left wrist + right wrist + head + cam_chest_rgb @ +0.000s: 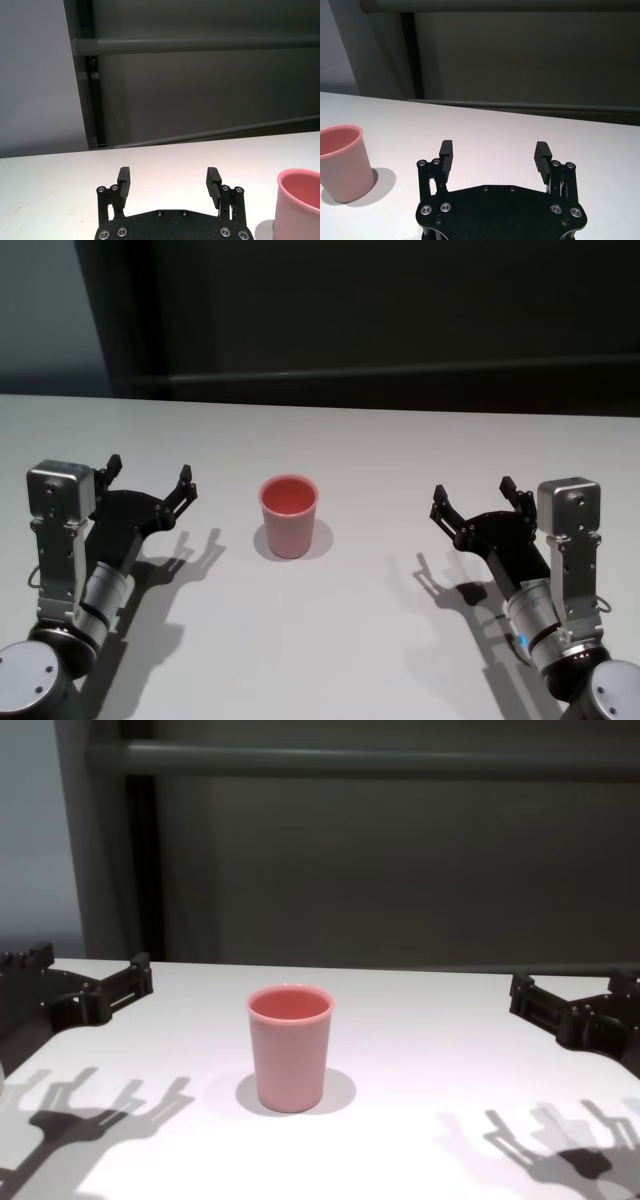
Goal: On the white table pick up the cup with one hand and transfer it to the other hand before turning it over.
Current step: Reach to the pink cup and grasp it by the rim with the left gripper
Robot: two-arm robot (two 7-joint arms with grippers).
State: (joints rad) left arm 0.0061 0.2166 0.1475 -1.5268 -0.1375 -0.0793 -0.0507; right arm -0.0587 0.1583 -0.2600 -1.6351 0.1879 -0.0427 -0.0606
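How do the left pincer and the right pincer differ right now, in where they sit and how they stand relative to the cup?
The left pincer hovers on the cup's left; the right pincer hovers on its right. The left pincer sits a bit nearer the cup; the right pincer is a little farther off. Both are open, empty, clear of the cup, above the white table.

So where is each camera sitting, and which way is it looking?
Head view: high up, looking down at the white table, the upright cup and both arms.
Chest view: low, facing forward; the cup sits centre, the left gripper and right gripper at the edges.
Left wrist view: behind the left gripper's open fingers, the cup beside them.
Right wrist view: behind the right gripper's open fingers.
All four views share the cup.
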